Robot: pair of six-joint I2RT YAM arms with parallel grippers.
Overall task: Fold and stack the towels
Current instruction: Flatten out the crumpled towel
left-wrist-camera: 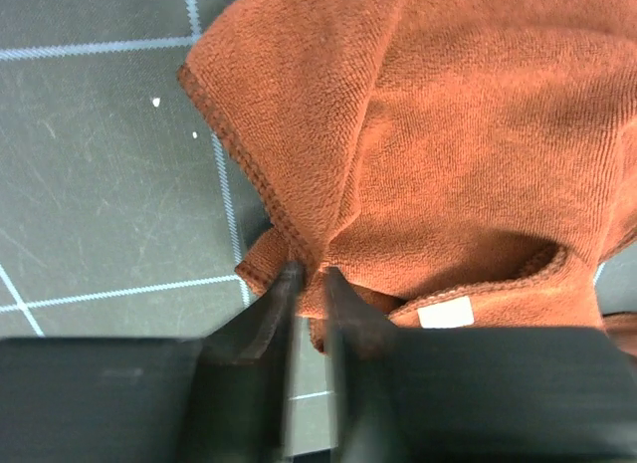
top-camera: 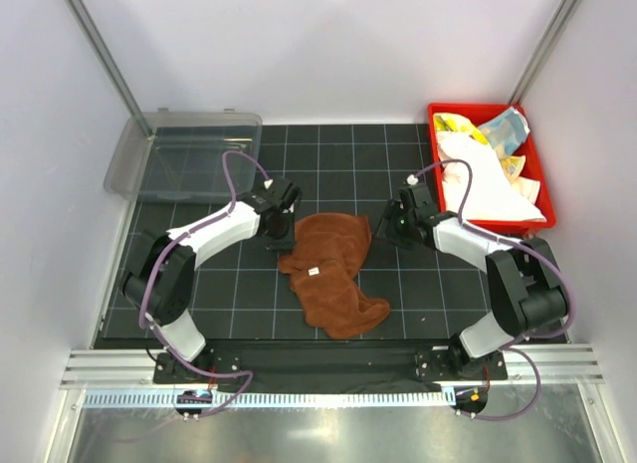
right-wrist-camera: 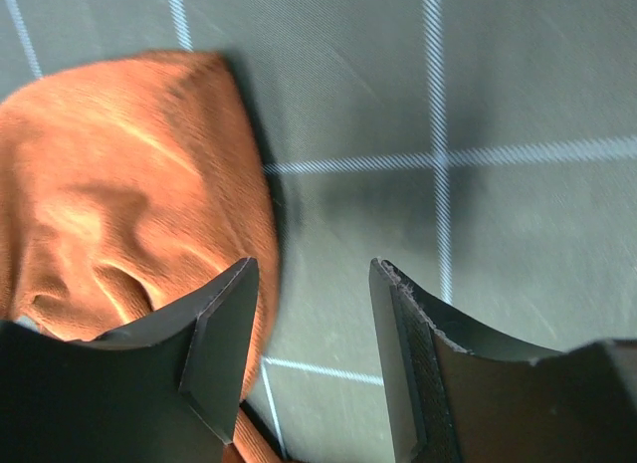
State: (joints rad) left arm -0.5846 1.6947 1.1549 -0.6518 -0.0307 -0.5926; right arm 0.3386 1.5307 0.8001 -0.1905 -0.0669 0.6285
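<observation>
Brown towel (top-camera: pixel 333 269): crumpled at mid-mat, between the two grippers. Left gripper (left-wrist-camera: pixel 311 280): fingers slightly apart and opening at the towel's hem. Right gripper (right-wrist-camera: pixel 314 269): fingers released, one over the towel's edge, the other over bare mat (right-wrist-camera: pixel 518 85).

Hazards: a thin pinch may slip on lifting, or carry two layers and keep the towel bunched. The right fingers, if closed here, may miss the edge.

Far left: clear bin (top-camera: pixel 124 164), no contents seen. Far right: red bin (top-camera: pixel 463 109), holding a white towel (top-camera: pixel 483 184), yellow towel (top-camera: pixel 456 124) and blue towel (top-camera: pixel 506 127), all unfolded.
</observation>
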